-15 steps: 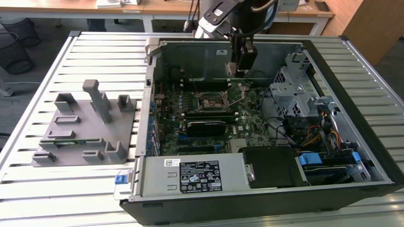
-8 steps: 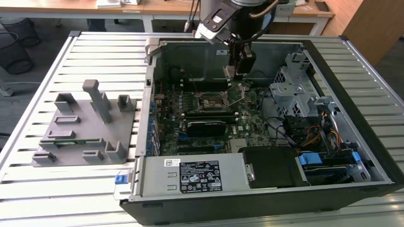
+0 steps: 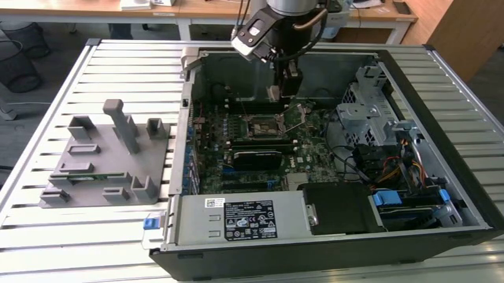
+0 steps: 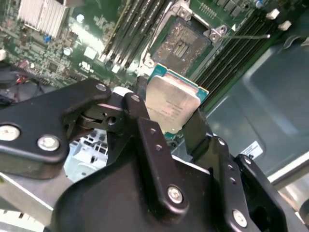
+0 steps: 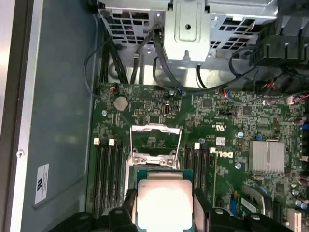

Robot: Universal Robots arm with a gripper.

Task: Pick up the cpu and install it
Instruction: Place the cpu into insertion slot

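Note:
The cpu (image 4: 172, 106), a small flat square chip with a pale silver top and a green edge, is gripped between my black fingers (image 4: 140, 116). In the first wrist view the cpu (image 5: 164, 203) hangs above the green motherboard (image 5: 231, 121), close to the open metal-framed socket (image 5: 155, 145). The second wrist view looks straight into that socket (image 4: 181, 43), whose contact field lies bare just beyond the chip. In the exterior view my gripper (image 3: 284, 88) hangs inside the open computer case, a short way above the socket (image 3: 264, 125).
The black computer case (image 3: 441, 76) lies open on a slatted white table. Memory slots (image 5: 108, 171) flank the socket. A metal drive cage (image 3: 366, 109) and cables (image 3: 393, 171) stand at the exterior view's right. A grey plastic fixture (image 3: 102, 162) sits at its left.

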